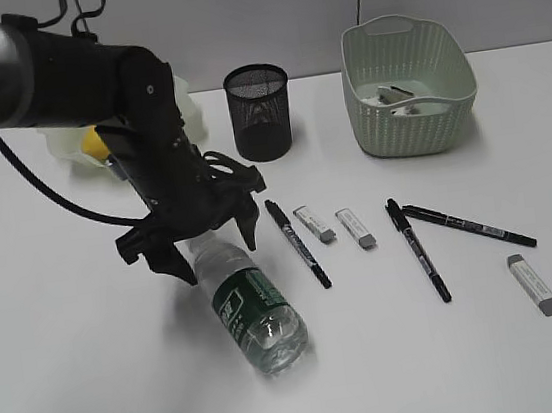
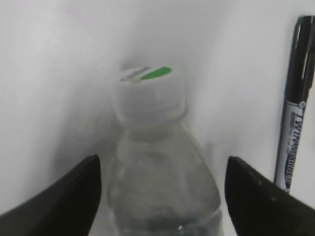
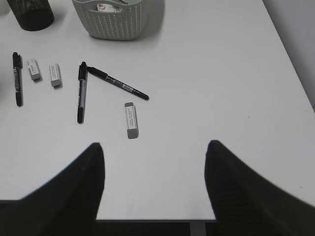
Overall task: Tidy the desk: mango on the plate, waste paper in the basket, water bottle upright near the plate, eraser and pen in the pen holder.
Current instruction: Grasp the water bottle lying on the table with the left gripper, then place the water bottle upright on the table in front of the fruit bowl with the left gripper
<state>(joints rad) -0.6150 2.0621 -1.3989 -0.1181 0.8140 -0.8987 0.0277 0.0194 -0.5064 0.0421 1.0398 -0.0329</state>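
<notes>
A: Jaws of the left gripper stand apart, straddling the neck of the bottle, which lies on its side toward the desk's front, left of centre, cap end under the gripper.

B: Why there?

A: Likely because the neck is the narrow part, a fair place to grab before standing the bottle up. Nothing is clamped yet; the fingers flank the shoulder with gaps either side.

B: And the right gripper?

A: Spread, empty, hanging off the front right edge.

B: What does each camera add?

A: The left wrist view shows the cap and those gaps; the exterior view hides the cap behind the arm. Only the exterior view shows the mango on the plate, back left; it and the right wrist view both show the holder and basket along the back edge, with paper inside the basket. Pens and erasers lie loose mid-desk.
</notes>
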